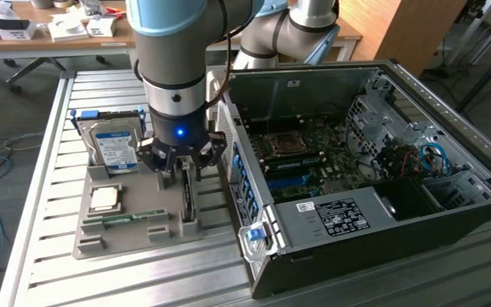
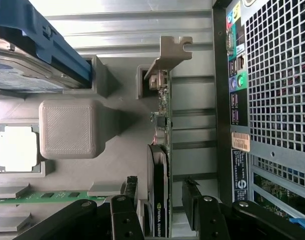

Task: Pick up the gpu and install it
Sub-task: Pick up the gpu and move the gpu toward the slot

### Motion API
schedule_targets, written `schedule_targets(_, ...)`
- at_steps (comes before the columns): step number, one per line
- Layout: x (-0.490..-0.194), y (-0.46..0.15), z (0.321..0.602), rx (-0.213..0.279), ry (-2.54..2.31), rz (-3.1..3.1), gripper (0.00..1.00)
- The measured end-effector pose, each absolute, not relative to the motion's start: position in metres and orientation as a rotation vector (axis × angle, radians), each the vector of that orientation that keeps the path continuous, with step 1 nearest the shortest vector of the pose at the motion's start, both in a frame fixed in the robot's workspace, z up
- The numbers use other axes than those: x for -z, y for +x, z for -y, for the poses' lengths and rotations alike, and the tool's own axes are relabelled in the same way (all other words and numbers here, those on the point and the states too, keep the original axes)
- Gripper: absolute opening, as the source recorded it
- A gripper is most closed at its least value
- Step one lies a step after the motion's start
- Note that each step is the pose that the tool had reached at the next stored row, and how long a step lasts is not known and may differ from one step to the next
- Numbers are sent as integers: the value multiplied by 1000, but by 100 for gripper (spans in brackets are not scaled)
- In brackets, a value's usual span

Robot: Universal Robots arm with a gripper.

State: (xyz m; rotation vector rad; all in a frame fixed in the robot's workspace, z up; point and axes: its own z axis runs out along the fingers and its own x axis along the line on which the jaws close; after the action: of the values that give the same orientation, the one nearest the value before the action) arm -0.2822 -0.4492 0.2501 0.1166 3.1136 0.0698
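The thin black-and-green circuit-card gpu [image 2: 157,170] is standing edge-on in a slot of the grey moulded holder tray [image 1: 135,238], leaving both faces free for a pinch; the black claw [image 1: 184,174] is hanging over it, fingers apart, one each side, apparently not touching; the tray is resting on a slatted metal surface [image 1: 58,166] beside the open black computer case [image 1: 382,211]; wooden desks [image 1: 49,45] are lining the exterior view's upper left.

Thin edge-on gpu card with black shroud [image 2: 158,207]: white print reads "NVIDIA QUADRO", partly cut off. White sticker on black computer case [image 1: 339,216] and blue-white label on silver hard drive [image 1: 116,146]: print too small to read.
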Motion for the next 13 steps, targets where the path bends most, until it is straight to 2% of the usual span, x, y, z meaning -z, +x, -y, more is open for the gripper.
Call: schedule_targets(13,-238,-282,449,-70,117,-3114,49)
